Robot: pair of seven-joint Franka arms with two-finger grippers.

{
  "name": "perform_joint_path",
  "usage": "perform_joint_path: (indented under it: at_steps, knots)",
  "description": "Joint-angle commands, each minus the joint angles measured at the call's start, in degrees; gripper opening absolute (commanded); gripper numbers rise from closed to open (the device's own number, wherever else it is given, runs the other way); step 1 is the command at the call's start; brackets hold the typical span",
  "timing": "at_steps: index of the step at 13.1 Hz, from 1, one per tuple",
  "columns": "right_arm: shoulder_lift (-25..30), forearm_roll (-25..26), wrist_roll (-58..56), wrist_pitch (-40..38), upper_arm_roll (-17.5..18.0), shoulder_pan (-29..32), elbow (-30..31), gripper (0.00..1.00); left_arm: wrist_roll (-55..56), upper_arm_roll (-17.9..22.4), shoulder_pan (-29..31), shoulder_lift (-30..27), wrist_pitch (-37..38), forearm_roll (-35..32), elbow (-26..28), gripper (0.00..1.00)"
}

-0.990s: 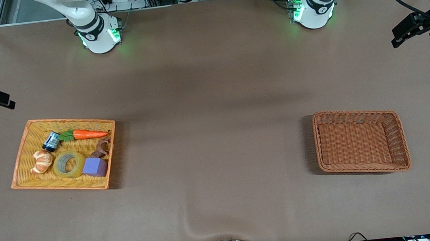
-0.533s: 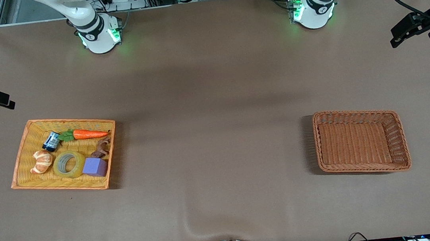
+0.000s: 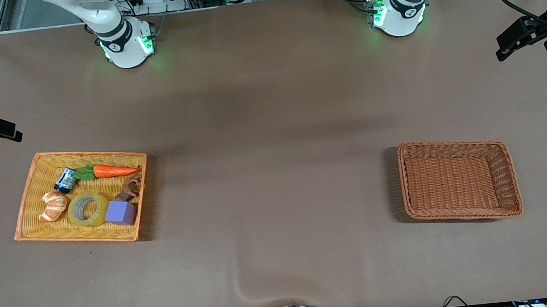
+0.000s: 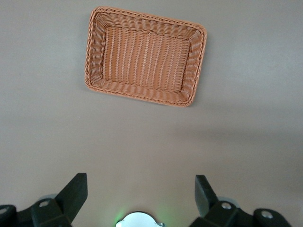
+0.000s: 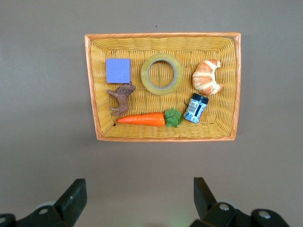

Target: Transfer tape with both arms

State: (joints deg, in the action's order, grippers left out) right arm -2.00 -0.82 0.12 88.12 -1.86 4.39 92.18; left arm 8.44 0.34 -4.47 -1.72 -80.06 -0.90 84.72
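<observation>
The tape [image 3: 74, 211], a yellowish ring with a grey core, lies flat in the yellow wicker tray [image 3: 88, 153] toward the right arm's end of the table. It sits between a croissant [image 3: 53, 205] and a purple cube [image 3: 120, 213]. In the right wrist view the tape [image 5: 144, 74] is seen from high above. My right gripper [image 5: 139, 194] hangs open and empty well above the table beside the tray [image 5: 161, 35]. My left gripper [image 4: 141, 191] is also open and empty, high above the table beside the brown basket [image 4: 94, 52].
The yellow tray also holds a carrot [image 3: 113, 171], a small blue jar [image 3: 65, 180] and a brown animal figure [image 3: 128, 189]. The brown wicker basket [image 3: 455, 143] stands toward the left arm's end with nothing in it. A wrinkle in the cloth [image 3: 247, 288] lies near the front edge.
Both arms' hands have shifted only slightly at the edges of the front view. Nothing on the table has moved.
</observation>
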Motion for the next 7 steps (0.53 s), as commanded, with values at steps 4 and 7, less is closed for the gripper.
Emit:
perform_joint_path:
  at_steps: [4, 7]
  knots:
    - [-11.68, 2.23, -8.03, 6.07, 0.72, 2.02, -2.62, 1.00, 0.00, -0.16, 0.78, 0.14, 1.05, 0.72, -0.88, 1.00]
    - [-21.34, 3.71, -10.13, 10.21, 0.72, 3.25, -5.51, 1.00, 0.00, -0.16, 0.17, 0.40, 1.05, 0.72, -0.96, 1.00]
